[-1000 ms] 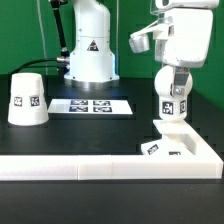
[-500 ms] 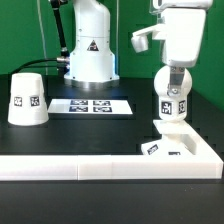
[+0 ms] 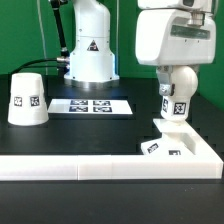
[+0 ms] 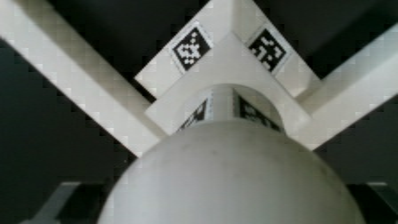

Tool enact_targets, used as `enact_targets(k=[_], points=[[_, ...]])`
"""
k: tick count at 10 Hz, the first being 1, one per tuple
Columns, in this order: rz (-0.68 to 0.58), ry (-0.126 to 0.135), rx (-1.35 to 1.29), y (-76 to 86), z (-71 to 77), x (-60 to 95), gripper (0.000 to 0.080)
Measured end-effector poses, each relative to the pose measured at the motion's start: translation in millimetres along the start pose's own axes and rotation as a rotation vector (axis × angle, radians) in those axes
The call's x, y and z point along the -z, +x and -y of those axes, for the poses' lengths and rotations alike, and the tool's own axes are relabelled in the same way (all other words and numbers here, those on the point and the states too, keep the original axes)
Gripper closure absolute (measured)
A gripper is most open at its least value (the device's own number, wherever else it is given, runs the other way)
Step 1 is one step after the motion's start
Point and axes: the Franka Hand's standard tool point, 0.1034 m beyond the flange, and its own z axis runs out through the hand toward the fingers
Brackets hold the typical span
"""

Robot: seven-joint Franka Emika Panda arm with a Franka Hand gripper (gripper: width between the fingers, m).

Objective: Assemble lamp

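The round white bulb (image 3: 172, 103) stands upright on the flat square base (image 3: 185, 150) at the exterior view's right, its tag facing the camera. My gripper (image 3: 176, 72) comes down from above and is shut on the bulb's top. In the wrist view the bulb (image 4: 228, 175) fills the middle between my gripper's (image 4: 222, 205) dark fingers, and the tagged base (image 4: 228, 70) lies beyond it. The cone-shaped shade (image 3: 27, 98) stands on the table at the exterior view's left, far from my gripper.
The marker board (image 3: 92, 105) lies flat in the middle, in front of the white robot pedestal (image 3: 88, 50). A white rail (image 3: 70, 170) runs along the front edge and forms a corner around the base.
My hand has turned about its vertical axis over the bulb and its body now faces the camera more broadly. The bulb stays upright on the base. The shade has not moved.
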Motion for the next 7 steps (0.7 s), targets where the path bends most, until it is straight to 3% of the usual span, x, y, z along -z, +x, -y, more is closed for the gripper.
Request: enact_targets(k=[2, 7], points=[[-0.042, -0.019, -0.022, 3.5, -9.8, -1.1, 0.0223], [-0.046, -0.005, -0.359, 4.3, -8.0, -1.3, 0.0223]])
